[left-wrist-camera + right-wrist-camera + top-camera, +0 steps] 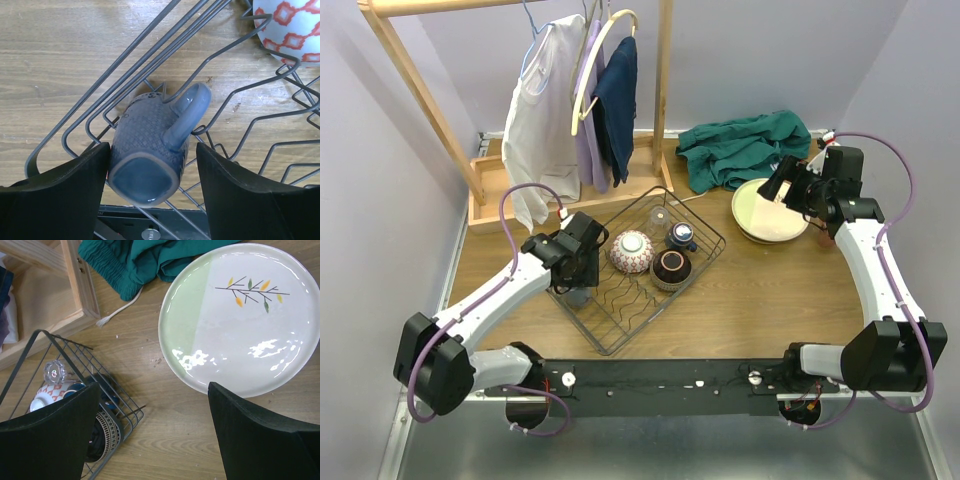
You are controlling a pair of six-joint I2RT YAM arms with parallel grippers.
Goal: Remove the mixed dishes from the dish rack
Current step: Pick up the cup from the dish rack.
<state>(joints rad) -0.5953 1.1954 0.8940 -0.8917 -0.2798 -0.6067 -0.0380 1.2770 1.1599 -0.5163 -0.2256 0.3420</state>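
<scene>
The black wire dish rack (620, 320) stands mid-table. A grey-blue textured cup (150, 145) leans upside down in the rack's left corner, handle up. My left gripper (152, 150) is open with a finger on each side of the cup; the left finger is against it, the right one stands clear. In the rack are also a patterned bowl (632, 250), a dark bowl (671, 267), a dark cup (680, 236) and a clear glass (659, 215). My right gripper (152, 387) is open and empty above the table beside the stacked cream plates (245, 315).
A wooden clothes rack (415, 75) with hanging garments (570, 100) stands at the back left on its wooden base (485, 205). A green cloth (745, 145) lies behind the plates. The rack's right corner (125, 412) shows in the right wrist view.
</scene>
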